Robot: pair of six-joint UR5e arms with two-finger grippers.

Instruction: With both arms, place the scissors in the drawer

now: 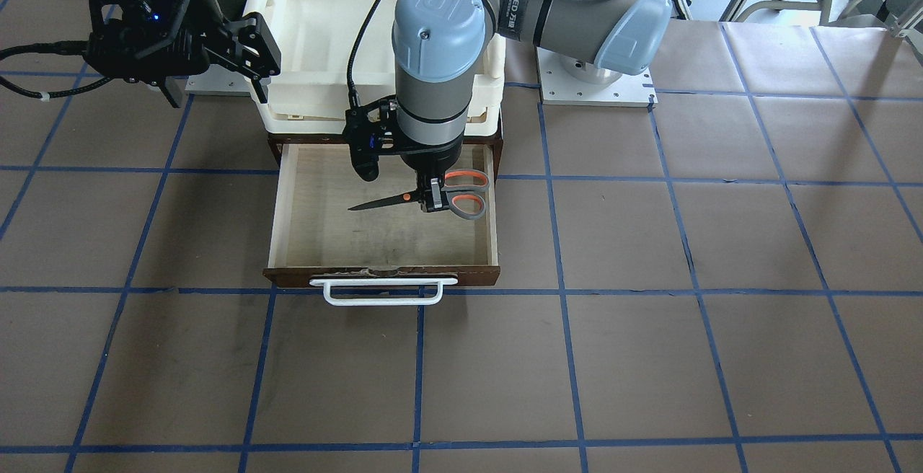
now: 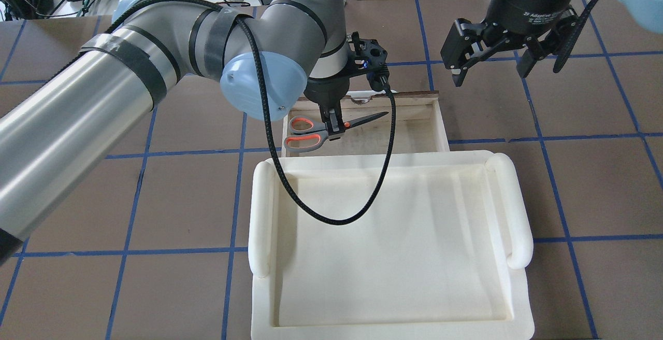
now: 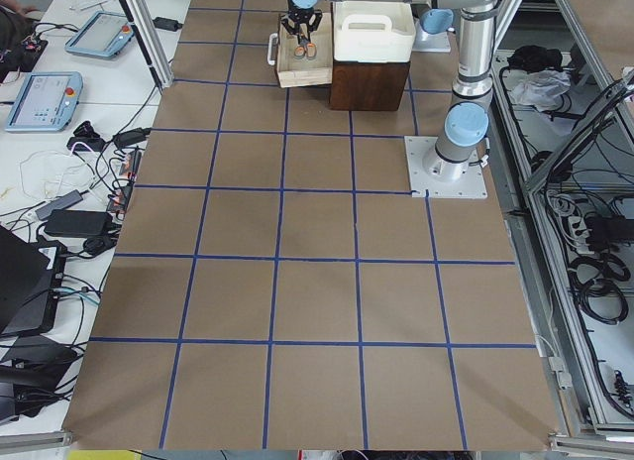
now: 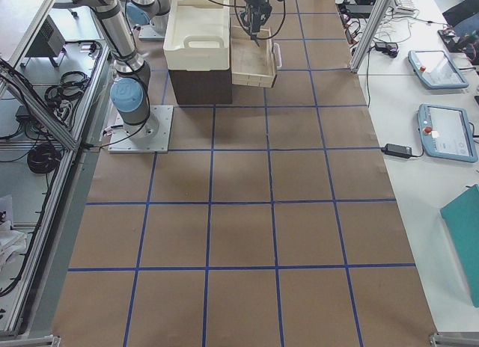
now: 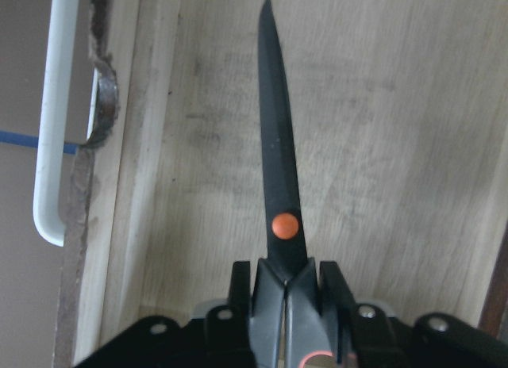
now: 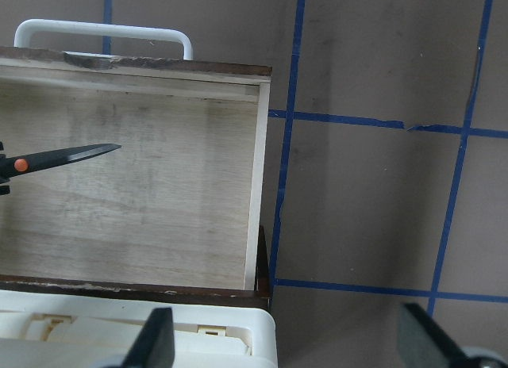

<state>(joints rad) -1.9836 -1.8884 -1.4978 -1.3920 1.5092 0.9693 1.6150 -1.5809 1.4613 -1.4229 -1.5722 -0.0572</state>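
The drawer [image 1: 288, 206] stands pulled open, with a dark brown front, a white bar handle [image 1: 382, 291] and a pale plywood floor [image 2: 414, 132]. My left gripper [image 1: 433, 195] is shut on the scissors [image 1: 461, 193] just behind the orange pivot dot [image 5: 285, 225], over the drawer's inside. The dark blades [image 5: 274, 146] are closed and point across the drawer. The scissors also show in the overhead view [image 2: 311, 135], and the blade tip shows in the right wrist view [image 6: 71, 154]. My right gripper [image 2: 489, 62] is open and empty, above the table beside the drawer.
A cream-white plastic tray [image 2: 513, 215] sits on top of the dark brown cabinet [image 3: 367, 83] behind the open drawer. A black cable [image 2: 331, 215] from the left wrist hangs in a loop over the tray. The brown table has blue tape grid lines [image 1: 562, 314].
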